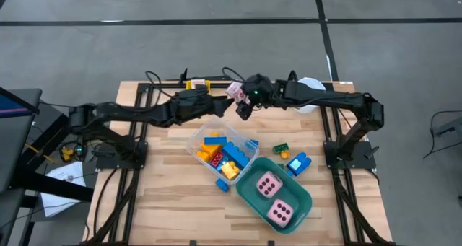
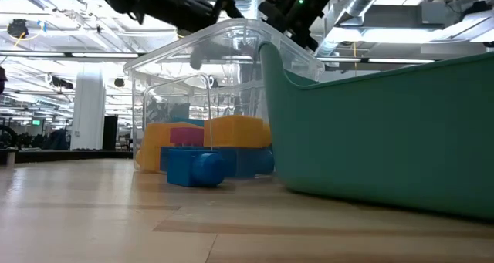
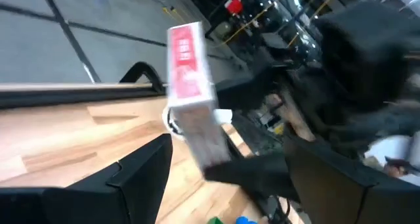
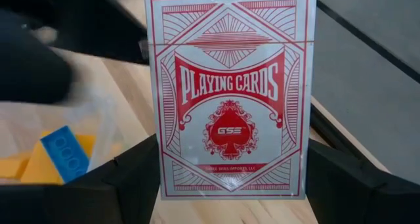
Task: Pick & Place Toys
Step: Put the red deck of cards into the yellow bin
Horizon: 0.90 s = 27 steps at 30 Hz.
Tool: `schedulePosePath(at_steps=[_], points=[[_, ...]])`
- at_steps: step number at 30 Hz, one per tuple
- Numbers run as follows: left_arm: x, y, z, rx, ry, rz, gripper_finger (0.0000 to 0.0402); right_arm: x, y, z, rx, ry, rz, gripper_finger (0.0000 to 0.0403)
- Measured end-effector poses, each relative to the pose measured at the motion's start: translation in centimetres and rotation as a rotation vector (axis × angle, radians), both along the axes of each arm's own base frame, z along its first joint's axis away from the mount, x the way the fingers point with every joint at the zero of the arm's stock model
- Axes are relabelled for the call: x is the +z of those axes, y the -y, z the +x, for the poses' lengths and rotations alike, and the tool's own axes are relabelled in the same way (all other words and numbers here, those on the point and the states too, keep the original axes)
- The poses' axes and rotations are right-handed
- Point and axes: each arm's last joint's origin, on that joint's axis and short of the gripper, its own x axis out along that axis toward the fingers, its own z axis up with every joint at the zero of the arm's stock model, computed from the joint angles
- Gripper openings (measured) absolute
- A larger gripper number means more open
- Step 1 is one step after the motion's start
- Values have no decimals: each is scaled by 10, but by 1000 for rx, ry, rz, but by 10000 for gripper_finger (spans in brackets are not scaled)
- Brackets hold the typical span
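Observation:
A red-and-white playing-card box (image 4: 230,99) is held in the air over the table's far middle (image 1: 234,91). My right gripper (image 4: 230,192) is shut on it, reaching in from the table's right (image 1: 247,103). My left gripper (image 3: 236,198) is open and empty just left of the box (image 1: 221,102); its view shows the box edge-on (image 3: 190,73). Blue, yellow, orange and red bricks lie in a clear tub (image 1: 220,154). Two pink dotted dice (image 1: 274,197) lie in the teal tub (image 1: 303,203). My right gripper pinches the card box between its two fingers by its two narrow long edges, near its lower end (image 4: 164,184). The fingers (image 4: 134,181) lie across the box's width. The box stands out beyond the fingers, printed face toward the wrist camera, lifted clear of the table.
Loose bricks lie on the wood: a green-yellow one (image 1: 281,151), a blue one (image 1: 297,163) and a small blue one (image 1: 222,183), which shows up close in the low view (image 2: 193,166). A white cup (image 1: 312,86) stands at the far right, behind my right arm.

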Motion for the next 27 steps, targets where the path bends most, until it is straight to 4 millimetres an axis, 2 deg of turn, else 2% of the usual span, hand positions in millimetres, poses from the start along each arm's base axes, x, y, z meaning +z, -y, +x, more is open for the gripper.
schedulePosePath(at_steps=[7, 10, 14, 19, 20, 22, 27], points=[[-7, -12, 12, -15, 63, -26, 287, -1, -6, 1, 17, -21, -8, 296], [-3, -14, 14, -49, 66, -10, 267, 0, -5, 1, 18, -13, -10, 296], [-4, -17, 13, -70, 48, 6, 200, 0, -5, 1, 22, -15, -15, 296], [-6, -20, 12, -94, 31, -9, 71, 0, -5, 0, 38, -28, -32, 296], [-6, -20, 12, -94, 29, -13, 56, 0, -5, 1, 37, -29, -32, 296], [-6, -21, 12, -101, 30, -14, 60, 1, -7, 0, 44, -23, -28, 299], [-5, -20, 12, -160, 27, -6, 60, 8, -9, 1, 70, 43, 13, 379]])
